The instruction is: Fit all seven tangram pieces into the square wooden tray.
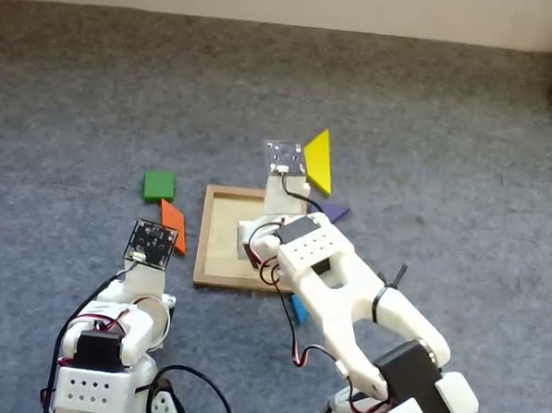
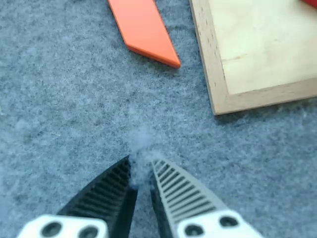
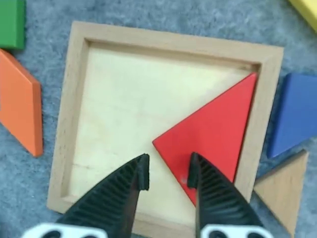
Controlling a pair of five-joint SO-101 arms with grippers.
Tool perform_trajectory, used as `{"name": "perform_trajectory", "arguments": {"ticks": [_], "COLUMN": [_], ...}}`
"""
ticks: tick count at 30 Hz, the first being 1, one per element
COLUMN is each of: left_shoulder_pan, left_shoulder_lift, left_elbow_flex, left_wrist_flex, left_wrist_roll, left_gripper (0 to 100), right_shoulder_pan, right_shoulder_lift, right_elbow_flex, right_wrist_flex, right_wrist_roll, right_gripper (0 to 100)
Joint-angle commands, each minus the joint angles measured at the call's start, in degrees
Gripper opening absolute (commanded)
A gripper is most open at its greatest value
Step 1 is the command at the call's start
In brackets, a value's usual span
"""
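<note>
— Where does everything sit?

— The red triangle (image 3: 213,134) lies flat in the tray (image 3: 173,42), one edge along a wall. Outside, the orange piece (image 3: 22,106) and green square (image 3: 11,22) lie off one side of the tray. The blue piece (image 3: 294,114) and tan triangle (image 3: 280,191) lie just beside the opposite side, with the yellow triangle (image 1: 319,161) and purple piece (image 1: 331,210) near a corner on that side.

— And the grippers?

— The right gripper (image 3: 167,173) hangs over the tray, jaws apart and nothing between them, above a corner of the red triangle; whether a tip touches it I can't tell. The left gripper (image 2: 142,171) is over carpet (image 2: 59,124) near a tray corner, jaws all but together, empty.

— How would the orange piece handle?

— I'd judge it light, stiff and thin, with a smooth painted face that may slip. Its flat faces can't be pinched while it lies down, so take it across its two long edges near the middle, tips pressed into the soft carpet. It should stand a firm squeeze.
</note>
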Motion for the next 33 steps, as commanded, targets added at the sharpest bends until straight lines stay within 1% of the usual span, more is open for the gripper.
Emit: {"name": "perform_trajectory", "arguments": {"ticks": [1, 3, 6, 10, 13, 17, 21, 23, 25, 27, 30, 31, 33], "left_shoulder_pan": [-0.5, -0.5, -0.5, -0.5, -0.5, -0.5, -0.5, -0.5, -0.5, -0.5, -0.5, -0.5, -0.5], "left_shoulder_lift": [-2.9, -2.9, -2.9, -2.9, -2.9, -2.9, -2.9, -2.9, -2.9, -2.9, -2.9, -2.9, -2.9], "left_elbow_flex": [1.1, 1.1, 1.1, 1.1, 1.1, 1.1, 1.1, 1.1, 1.1, 1.1, 1.1, 1.1, 1.1], "left_wrist_flex": [0.4, 0.4, 0.4, 0.4, 0.4, 0.4, 0.4, 0.4, 0.4, 0.4, 0.4, 0.4, 0.4], "left_wrist_roll": [-0.4, -0.4, -0.4, -0.4, -0.4, -0.4, -0.4, -0.4, -0.4, -0.4, -0.4, -0.4, -0.4], "left_gripper": [1, 1, 1, 1, 1, 1, 1, 1, 1, 1, 1, 1, 1], "right_shoulder_pan": [3.7, 4.8, 5.3, 6.7, 9.9, 15.8, 21.1, 22.2, 22.5, 22.4, 21.8, 21.1, 19.6], "right_shoulder_lift": [-0.4, -1.0, -3.5, -14.0, -23.2, -30.9, -31.8, -31.8, -31.8, -31.8, -31.3, -30.1, -26.5], "right_elbow_flex": [1.4, 2.1, 2.1, 3.3, 5.8, 7.1, 6.7, 7.1, 7.0, 6.7, 6.7, 6.5, 3.8], "right_wrist_flex": [-0.3, -0.3, -0.3, -0.2, 0.5, 0.2, -0.1, -2.8, -4.3, -4.6, -4.6, -4.6, -4.7], "right_wrist_roll": [5.5, 7.4, 7.5, 7.5, 7.7, 7.8, 7.9, 8.0, 11.1, 14.5, 14.6, 14.6, 14.8], "right_gripper": [13.1, 13.1, 13.1, 13.1, 13.1, 13.4, 13.5, 13.8, 17.6, 25.4, 36.9, 39.1, 39.9]}}
